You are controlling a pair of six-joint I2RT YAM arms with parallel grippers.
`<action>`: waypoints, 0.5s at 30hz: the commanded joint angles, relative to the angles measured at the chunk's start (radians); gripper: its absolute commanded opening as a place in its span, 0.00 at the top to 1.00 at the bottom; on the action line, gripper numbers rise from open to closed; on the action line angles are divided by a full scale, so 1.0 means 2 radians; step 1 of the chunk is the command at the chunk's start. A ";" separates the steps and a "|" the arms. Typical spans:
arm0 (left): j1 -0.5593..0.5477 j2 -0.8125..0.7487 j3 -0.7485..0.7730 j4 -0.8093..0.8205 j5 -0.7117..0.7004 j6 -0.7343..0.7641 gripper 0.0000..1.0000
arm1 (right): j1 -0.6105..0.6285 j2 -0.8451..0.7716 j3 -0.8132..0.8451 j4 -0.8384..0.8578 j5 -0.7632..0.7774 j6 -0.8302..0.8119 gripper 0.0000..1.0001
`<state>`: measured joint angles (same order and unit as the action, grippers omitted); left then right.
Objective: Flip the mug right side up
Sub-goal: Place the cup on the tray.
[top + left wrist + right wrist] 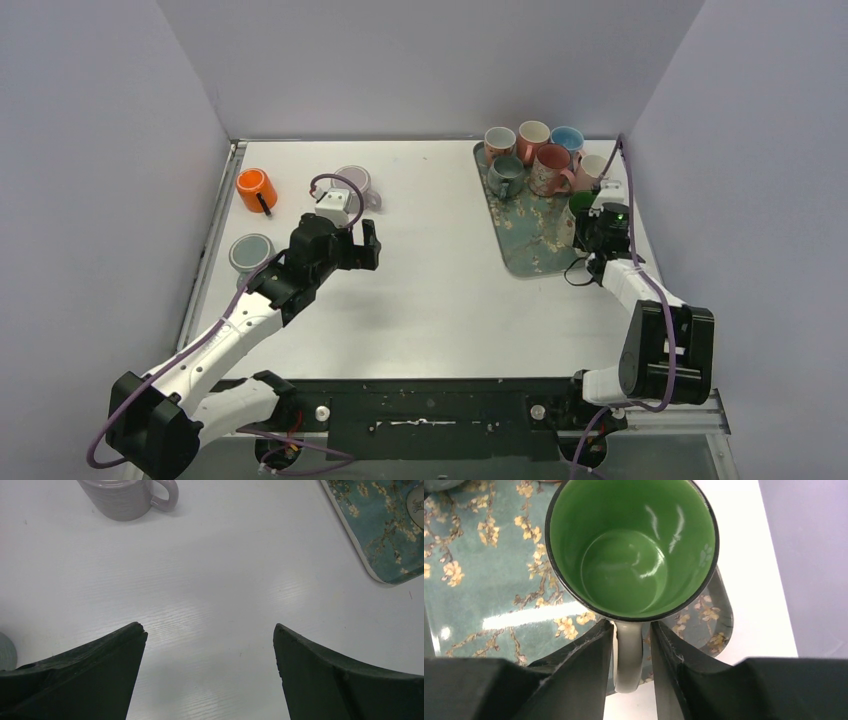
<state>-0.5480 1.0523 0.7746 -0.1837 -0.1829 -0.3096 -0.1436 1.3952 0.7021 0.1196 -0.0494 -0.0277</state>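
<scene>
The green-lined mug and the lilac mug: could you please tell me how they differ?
The green-lined mug stands on the floral tray; the lilac mug stands on the table. The green-lined mug's handle sits between the right gripper's fingers; the lilac mug is untouched, beyond the wide-open left gripper. Both have one loop handle.

A white table (pixel 440 290) is shown. Near its left edge an orange mug (pixel 256 190) stands, and a grey mug (pixel 250 252) is set just in front of it. A lilac mug (pixel 125 500) is placed farther back, and a tray (pixel 530 250) (teal, blossom-patterned) is laid at the right
</scene>
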 commanded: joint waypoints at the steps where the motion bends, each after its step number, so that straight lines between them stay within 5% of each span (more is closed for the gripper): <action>1: 0.002 -0.009 -0.002 0.017 0.000 0.008 0.03 | -0.008 -0.010 0.031 0.048 0.023 -0.011 0.64; 15: 0.006 -0.010 -0.003 0.017 -0.003 0.008 0.03 | -0.021 0.016 0.067 0.034 0.066 -0.024 0.68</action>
<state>-0.5465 1.0523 0.7742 -0.1837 -0.1833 -0.3092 -0.1719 1.4052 0.7696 0.1265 0.0299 -0.0494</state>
